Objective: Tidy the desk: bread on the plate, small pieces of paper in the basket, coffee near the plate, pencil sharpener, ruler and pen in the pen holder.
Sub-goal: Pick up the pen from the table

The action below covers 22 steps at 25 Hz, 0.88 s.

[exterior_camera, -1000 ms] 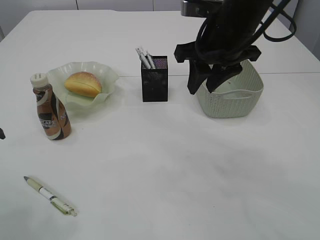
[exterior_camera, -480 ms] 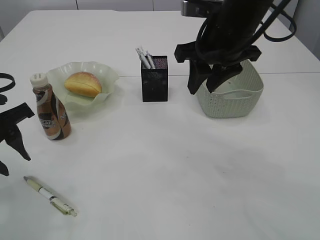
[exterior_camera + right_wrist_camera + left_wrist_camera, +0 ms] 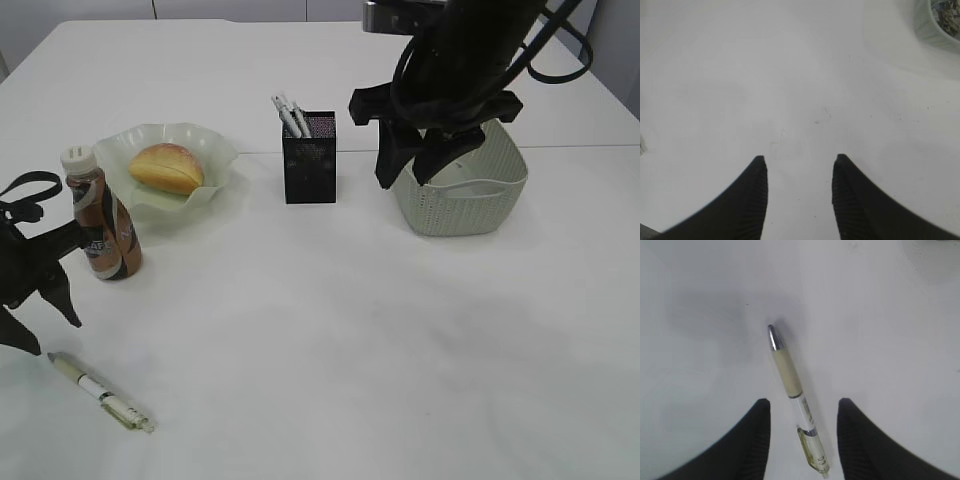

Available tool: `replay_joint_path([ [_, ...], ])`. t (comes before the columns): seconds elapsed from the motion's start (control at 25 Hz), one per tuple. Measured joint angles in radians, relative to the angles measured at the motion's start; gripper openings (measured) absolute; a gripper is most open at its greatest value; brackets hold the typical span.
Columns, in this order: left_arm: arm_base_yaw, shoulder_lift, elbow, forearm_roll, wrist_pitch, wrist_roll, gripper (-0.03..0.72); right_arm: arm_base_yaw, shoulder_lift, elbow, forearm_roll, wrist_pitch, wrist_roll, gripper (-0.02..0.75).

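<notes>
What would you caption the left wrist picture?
Open left pincer poised over a pen lying on the white desk.

Open, empty end effector [image 3: 799, 192] over bare desk [image 3: 790, 90]; basket [image 3: 930, 27] corner holds possibly paper scraps.

A plain white surface [image 3: 330, 330] fills the scene under soft, even light, with pale grey panels [image 3: 230, 9] along the far edge.
</notes>
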State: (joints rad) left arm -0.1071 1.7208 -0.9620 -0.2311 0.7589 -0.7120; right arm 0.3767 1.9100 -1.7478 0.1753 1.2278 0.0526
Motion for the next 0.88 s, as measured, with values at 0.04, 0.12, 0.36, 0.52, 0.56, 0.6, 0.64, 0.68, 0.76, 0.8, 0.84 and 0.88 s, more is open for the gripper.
replay_joint_path([
  [0.04,-0.01,0.005,0.0,0.001,-0.01,-0.005,0.319,0.0,0.0,0.0,0.0,0.0,0.0,0.349],
  [0.12,-0.024,0.016,0.0,0.001,-0.033,-0.014,0.319,0.0,0.0,0.0,0.0,0.0,0.0,0.349],
  [0.36,-0.047,0.059,-0.002,0.001,-0.04,-0.021,0.318,0.0,0.0,0.0,0.0,0.0,0.0,0.348],
  [0.52,-0.055,0.063,-0.002,0.002,-0.039,-0.021,0.317,0.0,0.0,0.0,0.0,0.0,0.0,0.348],
  [0.56,-0.055,0.063,-0.002,0.002,-0.037,-0.021,0.317,0.0,0.0,0.0,0.0,0.0,0.0,0.348],
  [0.6,-0.055,0.063,-0.002,0.002,-0.036,-0.021,0.316,0.0,0.0,0.0,0.0,0.0,0.0,0.348],
  [0.64,-0.055,0.063,-0.002,0.002,-0.035,-0.021,0.316,0.0,0.0,0.0,0.0,0.0,0.0,0.348],
  [0.68,-0.055,0.063,-0.002,0.002,-0.033,-0.021,0.316,0.0,0.0,0.0,0.0,0.0,0.0,0.348],
  [0.76,-0.055,0.063,-0.005,0.005,-0.025,-0.021,0.316,0.0,0.0,0.0,0.0,0.0,0.0,0.348],
  [0.8,-0.055,0.063,-0.005,0.009,-0.017,-0.021,0.316,0.0,0.0,0.0,0.0,0.0,0.0,0.348],
  [0.84,-0.055,0.063,-0.005,0.017,-0.005,-0.027,0.316,0.0,0.0,0.0,0.0,0.0,0.0,0.348],
  [0.88,-0.057,0.063,-0.005,0.029,0.002,-0.038,0.316,0.0,0.0,0.0,0.0,0.0,0.0,0.348],
])
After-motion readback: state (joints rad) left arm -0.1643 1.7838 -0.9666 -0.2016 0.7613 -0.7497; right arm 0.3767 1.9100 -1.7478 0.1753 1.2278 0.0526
